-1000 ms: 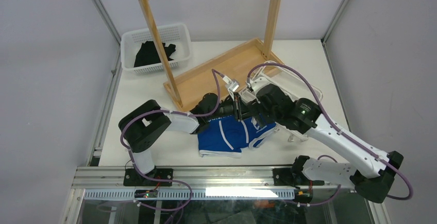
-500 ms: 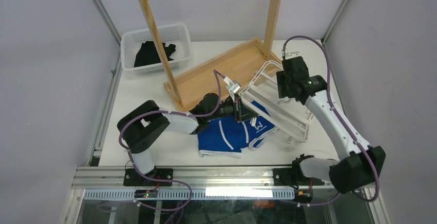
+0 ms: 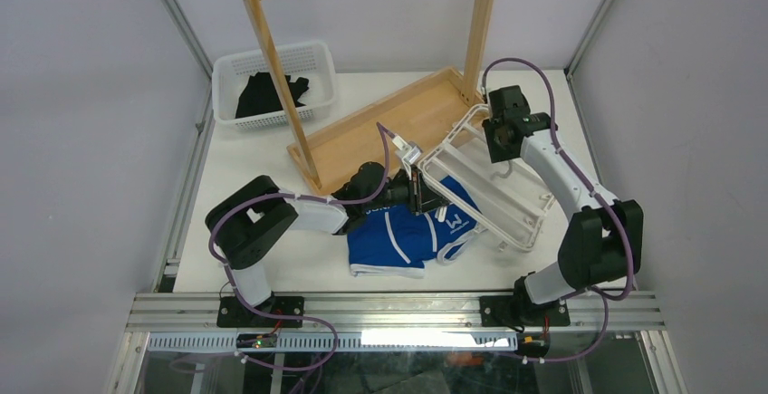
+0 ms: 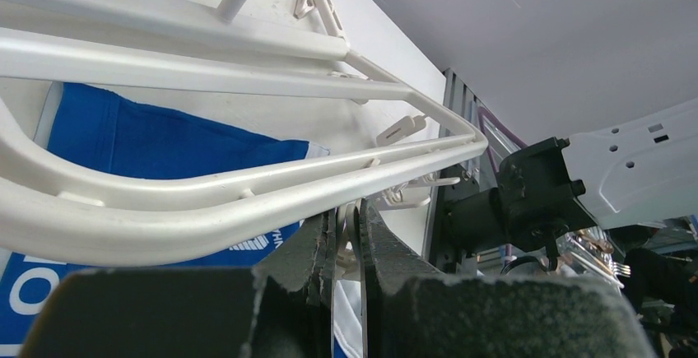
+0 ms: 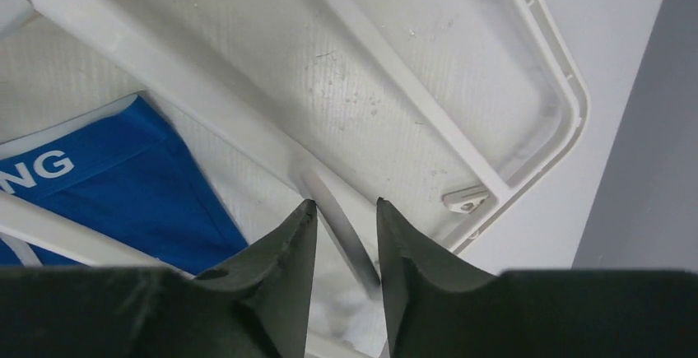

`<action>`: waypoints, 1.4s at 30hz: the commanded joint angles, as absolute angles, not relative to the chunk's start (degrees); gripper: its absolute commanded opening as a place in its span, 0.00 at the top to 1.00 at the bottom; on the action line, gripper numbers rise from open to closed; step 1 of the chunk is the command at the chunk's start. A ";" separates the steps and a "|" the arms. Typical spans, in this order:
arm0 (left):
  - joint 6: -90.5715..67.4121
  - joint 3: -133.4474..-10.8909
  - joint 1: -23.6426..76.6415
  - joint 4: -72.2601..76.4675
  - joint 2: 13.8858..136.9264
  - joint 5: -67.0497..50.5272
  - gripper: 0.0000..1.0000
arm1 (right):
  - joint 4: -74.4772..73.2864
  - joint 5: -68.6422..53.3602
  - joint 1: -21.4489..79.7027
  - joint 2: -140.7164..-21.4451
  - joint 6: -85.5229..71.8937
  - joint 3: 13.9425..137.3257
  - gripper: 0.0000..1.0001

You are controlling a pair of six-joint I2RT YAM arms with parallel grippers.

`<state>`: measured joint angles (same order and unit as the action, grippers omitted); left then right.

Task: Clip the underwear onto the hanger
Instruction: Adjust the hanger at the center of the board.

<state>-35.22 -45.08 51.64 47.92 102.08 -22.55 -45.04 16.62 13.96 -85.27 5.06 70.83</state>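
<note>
The blue underwear [image 3: 403, 235] lies flat on the table, its white-lettered waistband under the hanger [image 3: 475, 193]. This white frame is tilted, its near-left corner raised. My left gripper [image 3: 418, 193] is at that corner, shut on a small white clip hanging below the frame's rail [image 4: 206, 189]; the fingers [image 4: 387, 243] pinch the thin clip, and blue cloth [image 4: 165, 140] shows beneath. My right gripper [image 3: 498, 143] hovers at the hanger's far side. In the right wrist view its jaws [image 5: 344, 206] stand apart with the hanger's grey-white hook rod between them, above the frame [image 5: 411, 103] and underwear [image 5: 107, 185].
A tall wooden rack [image 3: 480, 23] stands on a wooden tray base [image 3: 380, 127] just behind the hanger. A white basket [image 3: 319, 72] with a black garment [image 3: 267, 95] sits at the back left. The right arm's elbow folds near the table's right edge.
The right arm has swung from above the underwear to the hanger's far side, and its jaws have narrowed around the hook. The hanger now stands tilted. The left gripper has not moved.
</note>
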 commanded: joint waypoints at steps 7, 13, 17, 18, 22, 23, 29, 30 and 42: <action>-32.88 -47.73 51.50 48.13 99.21 -22.59 1.00 | -44.24 8.81 13.71 -81.56 9.52 75.64 1.00; -31.29 -48.35 52.32 45.53 97.11 -22.29 1.00 | -45.26 3.56 13.72 -78.07 9.84 80.09 1.00; -30.77 -47.27 52.56 44.12 94.14 -21.02 1.00 | -46.74 -1.57 14.43 -78.33 9.12 84.42 1.00; -30.76 -46.71 52.60 43.80 93.30 -20.63 1.00 | -47.22 -2.24 14.99 -78.76 8.87 85.37 1.00; -30.89 -44.18 52.65 43.07 89.14 -18.65 1.00 | -48.05 -2.33 19.82 -81.38 8.08 88.61 1.00; -30.93 -43.51 52.66 42.39 88.10 -17.88 1.00 | -48.15 -2.25 21.06 -82.21 7.87 89.32 1.00; -29.42 -39.17 52.57 37.60 80.39 -10.22 1.00 | -47.15 -1.42 27.56 -88.89 7.09 94.91 1.00; -29.14 -38.69 52.59 36.62 79.54 -8.79 1.00 | -47.05 -1.11 28.46 -90.31 7.23 96.34 1.00; -29.27 -35.41 46.15 34.61 79.11 -7.74 1.00 | -47.41 -2.22 31.98 -106.91 14.05 115.40 1.00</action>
<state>-30.22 -35.51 48.27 34.39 78.65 -7.29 -51.64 1.37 30.79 -105.47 11.05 105.38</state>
